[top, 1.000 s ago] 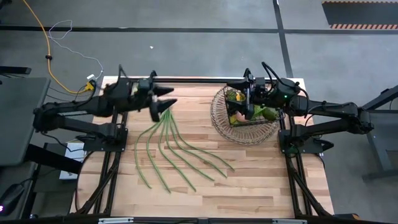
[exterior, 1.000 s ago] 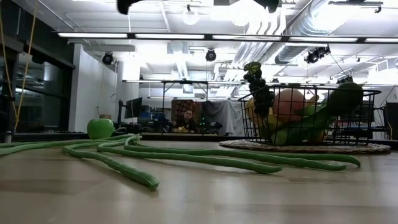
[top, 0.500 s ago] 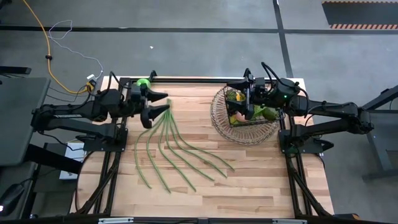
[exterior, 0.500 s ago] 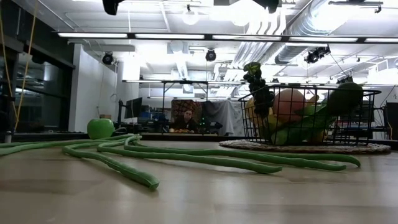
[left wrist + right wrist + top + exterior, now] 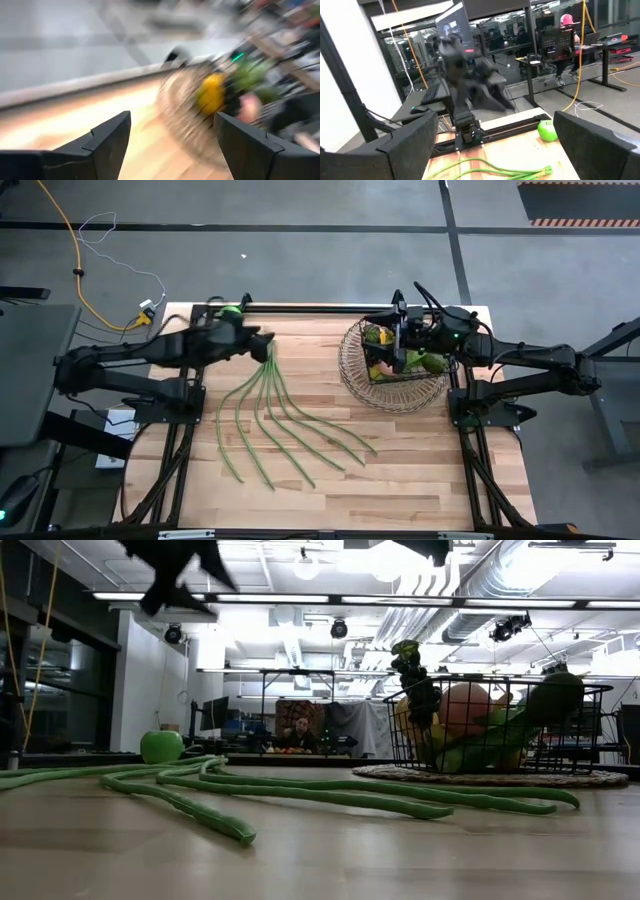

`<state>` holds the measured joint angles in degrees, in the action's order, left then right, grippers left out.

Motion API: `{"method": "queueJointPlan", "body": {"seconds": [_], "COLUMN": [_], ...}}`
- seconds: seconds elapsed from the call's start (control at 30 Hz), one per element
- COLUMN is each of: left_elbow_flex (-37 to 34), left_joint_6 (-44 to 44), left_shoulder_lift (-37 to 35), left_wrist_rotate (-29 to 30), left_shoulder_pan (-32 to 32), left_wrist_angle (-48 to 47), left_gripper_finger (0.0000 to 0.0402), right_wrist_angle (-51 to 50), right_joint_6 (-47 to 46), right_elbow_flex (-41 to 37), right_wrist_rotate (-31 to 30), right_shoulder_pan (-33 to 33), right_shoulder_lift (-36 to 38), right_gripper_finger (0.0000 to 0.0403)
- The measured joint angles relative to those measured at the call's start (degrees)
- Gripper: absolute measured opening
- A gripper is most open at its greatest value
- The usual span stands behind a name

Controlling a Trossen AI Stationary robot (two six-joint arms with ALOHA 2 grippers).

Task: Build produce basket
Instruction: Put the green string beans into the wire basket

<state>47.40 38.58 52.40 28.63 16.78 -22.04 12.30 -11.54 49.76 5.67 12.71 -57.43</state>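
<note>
The long green beans (image 5: 272, 415) lie fanned on the table, their bunched ends toward the far edge; they also show in the low view (image 5: 200, 795) and the right wrist view (image 5: 512, 170). A green apple (image 5: 232, 311) sits by the far edge (image 5: 161, 746). The rectangular wire basket (image 5: 347, 370) holds heaped produce (image 5: 470, 725): dark grapes, a pink peach, yellow and green pieces. My left gripper (image 5: 264, 346) hovers open above the beans' bunched ends, blurred (image 5: 172, 117). My right gripper (image 5: 400, 345) hangs open over the basket (image 5: 495, 120).
The basket takes the table's far right part. Bare wood lies along the near edge and between beans and basket. A black rail (image 5: 320, 308) runs along the far edge. Beyond the table there are desks and a seated person (image 5: 300, 732).
My left gripper came down over the beans' bunched ends; it now shows at the top of the low view and is blurred. The apple, covered by the arm before, has come into sight. Beans and basket stay put.
</note>
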Motion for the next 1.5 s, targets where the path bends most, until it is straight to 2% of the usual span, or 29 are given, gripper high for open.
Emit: {"method": "queueJointPlan", "body": {"seconds": [0.1, 0.2, 0.43, 0.63, 0.9, 1.13, 1.37, 1.5], "left_elbow_flex": [1.7, 2.7, 2.8, 2.8, 2.8, 2.8, 3.0, 3.0], "left_joint_6": [4.3, 4.8, 4.8, 4.3, 3.8, 3.4, 3.2, 3.2], "left_shoulder_lift": [6.0, 12.5, 26.1, 34.1, 40.0, 44.6, 46.3, 46.3], "left_wrist_rotate": [-5.0, -7.9, -10.5, -12.6, -15.3, -18.5, -18.2, -18.0], "left_shoulder_pan": [4.7, 8.7, 15.6, 20.6, 24.2, 24.2, 23.9, 24.0], "left_wrist_angle": [-9.5, -13.9, -12.6, -6.8, -4.5, -4.5, -4.3, -4.3], "left_gripper_finger": [0.0275, 0.0275, 0.0275, 0.0275, 0.0275, 0.0266, 0.0236, 0.0201], "right_wrist_angle": [-0.5, -0.6, -1.3, -2.6, -3.6, -3.7, -3.7, -4.0], "right_joint_6": [-0.2, -0.2, -0.4, -0.5, -2.7, -3.0, -3.0, -3.0], "right_elbow_flex": [0.0, 0.0, 0.0, 0.0, 0.0, 0.0, 0.0, 0.0], "right_wrist_rotate": [-1.2, -1.3, -1.4, -1.4, -1.5, -1.4, -1.4, -1.4], "right_shoulder_pan": [0.0, 0.0, 0.0, 0.0, 0.0, 0.0, 0.0, 0.0], "right_shoulder_lift": [0.0, 0.0, 0.0, 0.0, 0.0, 0.0, 0.0, 0.0], "right_gripper_finger": [0.0385, 0.0385, 0.0385, 0.0385, 0.0385, 0.0385, 0.0385, 0.0385]}}
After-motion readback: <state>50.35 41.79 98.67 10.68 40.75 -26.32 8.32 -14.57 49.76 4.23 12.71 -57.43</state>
